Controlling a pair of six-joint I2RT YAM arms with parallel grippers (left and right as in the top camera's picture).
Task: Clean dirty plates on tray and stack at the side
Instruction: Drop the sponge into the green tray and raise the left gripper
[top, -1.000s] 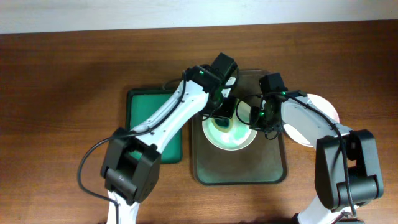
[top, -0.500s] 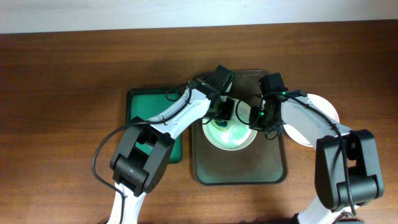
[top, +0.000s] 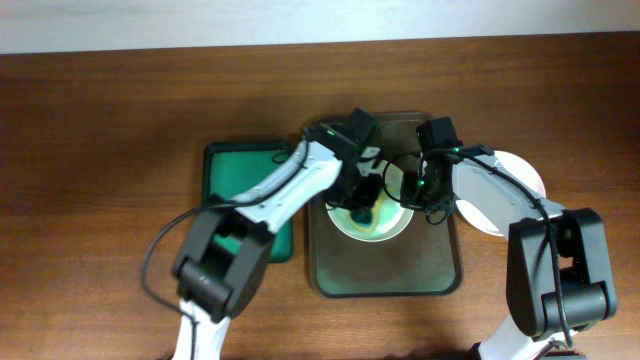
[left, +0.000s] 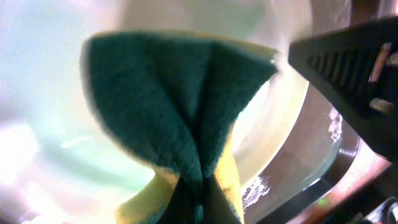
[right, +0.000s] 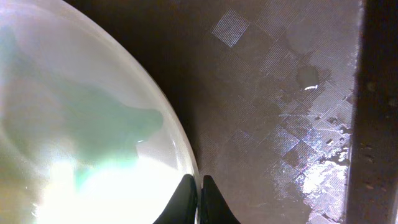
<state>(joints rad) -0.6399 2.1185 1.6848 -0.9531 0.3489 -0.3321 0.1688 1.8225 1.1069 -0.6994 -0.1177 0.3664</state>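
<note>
Roughly mid-scrub: left gripper (top: 362, 193) jaws pinch the green sponge (left: 180, 118) against the plate (top: 385, 230) on the brown tray (top: 430, 270), and right gripper (right: 198, 190) jaws are clamped on that plate's rim. One white plate (top: 520, 172) lies aside on the table, apparently done; this one needs finishing and stacking. Against half a second ago, the sponge sits nearer the plate's centre, and the right arm is unmoved.

My left arm (top: 285, 185) and right arm (top: 495, 190): white shells, black joints (top: 215, 270), green lights (top: 326, 131), looping black cables (top: 152, 262); right tool (right: 198, 198) black-fingered.
</note>
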